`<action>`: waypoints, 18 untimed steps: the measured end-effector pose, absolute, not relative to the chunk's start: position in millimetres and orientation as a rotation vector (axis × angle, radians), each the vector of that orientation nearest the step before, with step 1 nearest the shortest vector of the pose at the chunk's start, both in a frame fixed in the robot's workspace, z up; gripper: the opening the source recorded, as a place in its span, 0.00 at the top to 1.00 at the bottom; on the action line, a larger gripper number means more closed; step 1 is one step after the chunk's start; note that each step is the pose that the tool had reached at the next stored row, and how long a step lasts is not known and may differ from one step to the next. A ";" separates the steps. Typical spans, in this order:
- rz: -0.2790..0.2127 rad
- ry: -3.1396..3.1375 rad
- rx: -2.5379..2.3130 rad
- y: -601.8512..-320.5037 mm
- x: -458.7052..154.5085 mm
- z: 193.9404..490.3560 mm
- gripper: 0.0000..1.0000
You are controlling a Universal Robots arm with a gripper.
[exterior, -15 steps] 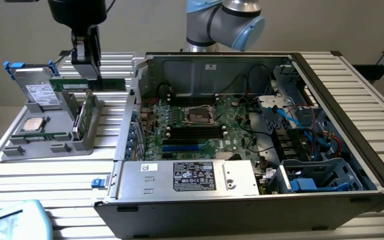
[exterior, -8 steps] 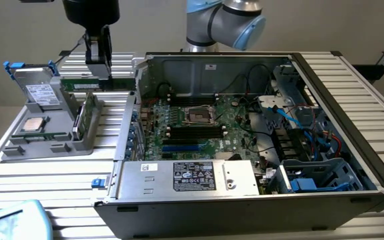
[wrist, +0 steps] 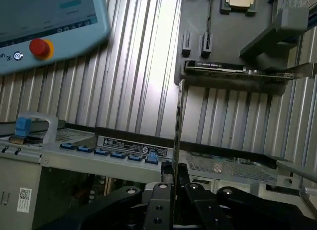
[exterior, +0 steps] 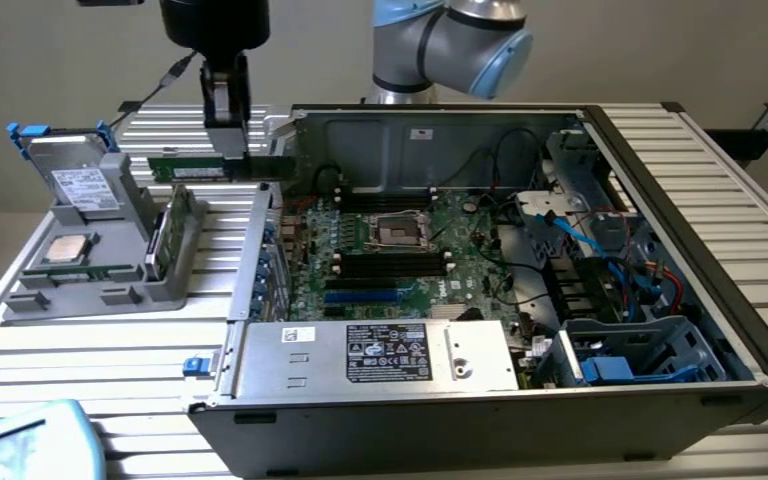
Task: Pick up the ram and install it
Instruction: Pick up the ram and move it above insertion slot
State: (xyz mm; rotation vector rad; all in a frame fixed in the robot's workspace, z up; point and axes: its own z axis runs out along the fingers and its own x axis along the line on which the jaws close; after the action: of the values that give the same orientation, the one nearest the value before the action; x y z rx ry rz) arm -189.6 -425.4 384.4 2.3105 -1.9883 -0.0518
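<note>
Exterior view: the gripper (exterior: 231,148) hangs in the upper left of the frame, its black body pointing straight down from the robot arm (exterior: 451,35). Its fingers are clamped on the ram (exterior: 197,166), a thin green stick held level and lengthwise across the picture, clear of the slatted table (exterior: 91,350) below it. The grip sits right of the stick's middle, so more of it juts out toward the frame's left. The right end of the ram meets the rear corner of the open computer case (exterior: 398,150) in the picture; the rest of it hangs above the far end of the gray holder (exterior: 104,295). That holder stands at middle left and carries a hard drive (exterior: 80,185) with blue handles and, nearer the camera, a square silver CPU chip (exterior: 67,248). Inside the case, in the centre of the frame, lies the motherboard (exterior: 464,270) with its long black memory slots (exterior: 391,262). A metal power supply (exterior: 277,370) sits along the case's near edge.

In the wrist view the ram (wrist: 178,121) appears edge-on as a thin dark line running out from the gripper (wrist: 176,178), pinched between the two black fingers (wrist: 161,195). Beyond it are the ribbed table, the gray holder (wrist: 198,22) and a teach pendant (wrist: 49,17) with a red button (wrist: 39,47).
</note>
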 end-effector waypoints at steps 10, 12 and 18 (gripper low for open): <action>-0.049 -1.989 2.312 -425.4 -158.6 384.4 0.86; -0.048 -1.990 2.312 -425.4 -152.2 384.4 0.86; -0.047 -1.990 2.312 -425.4 -132.9 384.4 0.86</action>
State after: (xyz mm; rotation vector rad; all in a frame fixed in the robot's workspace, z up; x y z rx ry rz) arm -132.9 -425.4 384.4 2.3125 -1.9903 -0.0470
